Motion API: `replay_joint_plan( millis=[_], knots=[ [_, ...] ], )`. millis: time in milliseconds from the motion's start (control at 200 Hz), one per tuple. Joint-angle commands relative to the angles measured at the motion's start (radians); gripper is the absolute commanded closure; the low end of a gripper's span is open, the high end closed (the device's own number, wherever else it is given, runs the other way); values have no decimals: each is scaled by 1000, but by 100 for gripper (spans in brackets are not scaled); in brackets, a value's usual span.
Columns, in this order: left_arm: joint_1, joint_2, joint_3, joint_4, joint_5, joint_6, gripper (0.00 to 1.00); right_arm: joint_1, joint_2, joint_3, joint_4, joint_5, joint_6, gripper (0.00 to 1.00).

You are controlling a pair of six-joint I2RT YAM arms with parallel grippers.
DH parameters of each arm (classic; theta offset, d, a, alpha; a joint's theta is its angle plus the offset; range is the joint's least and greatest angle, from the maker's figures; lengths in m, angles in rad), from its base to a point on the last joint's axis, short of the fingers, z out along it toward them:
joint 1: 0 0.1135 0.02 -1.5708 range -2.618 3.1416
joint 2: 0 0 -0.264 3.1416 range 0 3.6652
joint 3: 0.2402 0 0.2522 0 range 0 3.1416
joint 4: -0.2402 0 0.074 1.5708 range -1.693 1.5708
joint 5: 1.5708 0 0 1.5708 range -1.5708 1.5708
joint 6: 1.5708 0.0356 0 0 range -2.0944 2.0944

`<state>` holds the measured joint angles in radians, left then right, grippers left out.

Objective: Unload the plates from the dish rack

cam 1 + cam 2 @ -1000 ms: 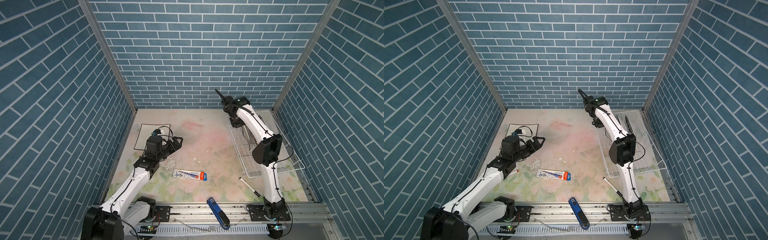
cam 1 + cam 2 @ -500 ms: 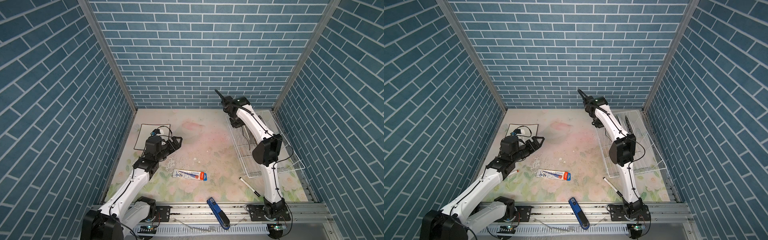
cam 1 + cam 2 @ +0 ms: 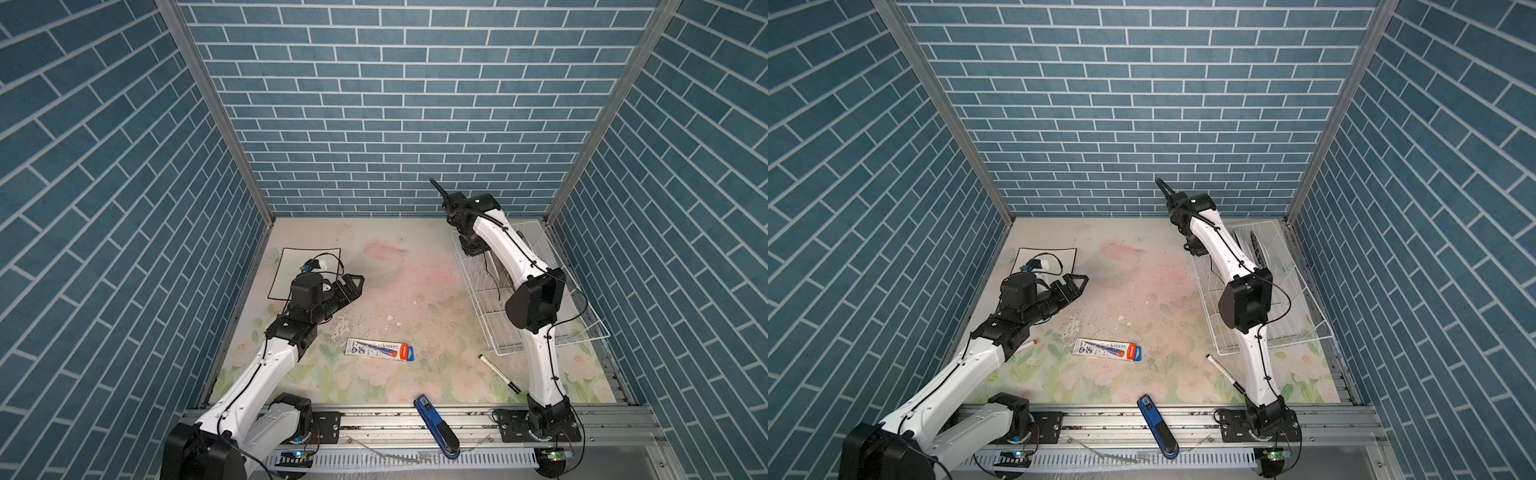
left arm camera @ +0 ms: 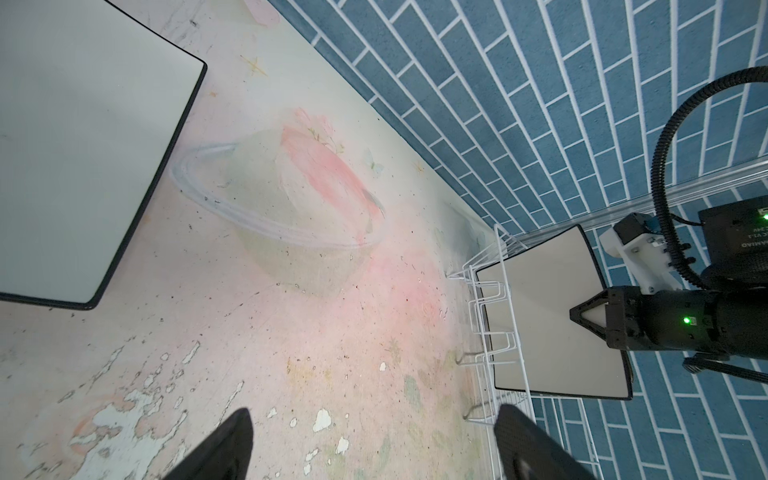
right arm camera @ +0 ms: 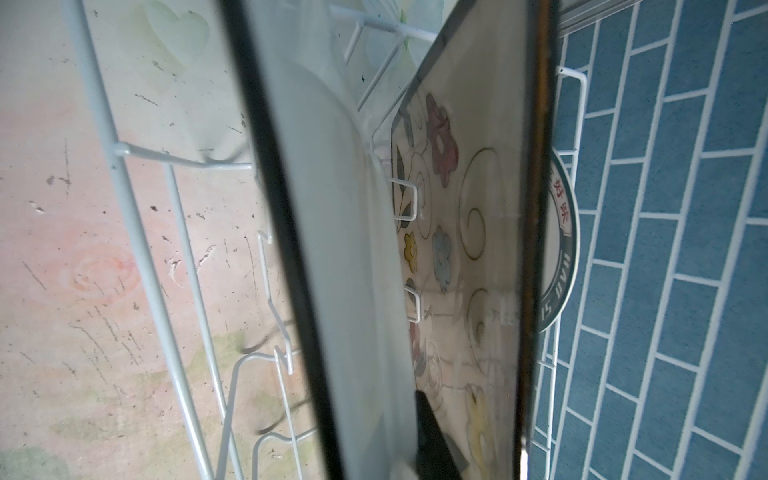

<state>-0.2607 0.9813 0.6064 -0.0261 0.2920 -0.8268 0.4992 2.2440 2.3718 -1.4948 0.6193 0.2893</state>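
I have the left end effector wide open and empty, well above the worktop. It is beside the flat plate, which lies at the far left. The rack sits on the right side of the worktop, and the right arm reaches down into its far end. There the right end effector is nearly shut on the upper edge of a plain plate, which stands upright between the prongs. I think the plate is gripped, though the right wrist view is too close and blurred to be sure of the contact. Behind it in the rack stand the flowered plate and, beyond that, the round plate. A pen lies on the worktop near the rack's front corner.
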Motion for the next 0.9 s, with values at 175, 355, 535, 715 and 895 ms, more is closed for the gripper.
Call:
replay_joint_plan(
  millis=[175, 355, 535, 715, 895],
  knots=[
    [-5, -14, -2, -14, -11, 9, 7, -5, -46, -19, -6, 59, 25, 100],
    [-5, -15, -2, -15, -10, 8, 7, -1, -87, -10, -6, 65, 21, 100],
    [-5, -21, 0, -21, -10, 8, 7, 2, -91, 2, -18, 74, 20, 100],
    [-5, -27, -1, -26, -12, 7, 7, 9, -87, 27, -32, 95, 20, 100],
    [-5, -34, 0, -32, -13, 8, 7, 10, -83, 42, -49, 105, 20, 100]
  ],
)
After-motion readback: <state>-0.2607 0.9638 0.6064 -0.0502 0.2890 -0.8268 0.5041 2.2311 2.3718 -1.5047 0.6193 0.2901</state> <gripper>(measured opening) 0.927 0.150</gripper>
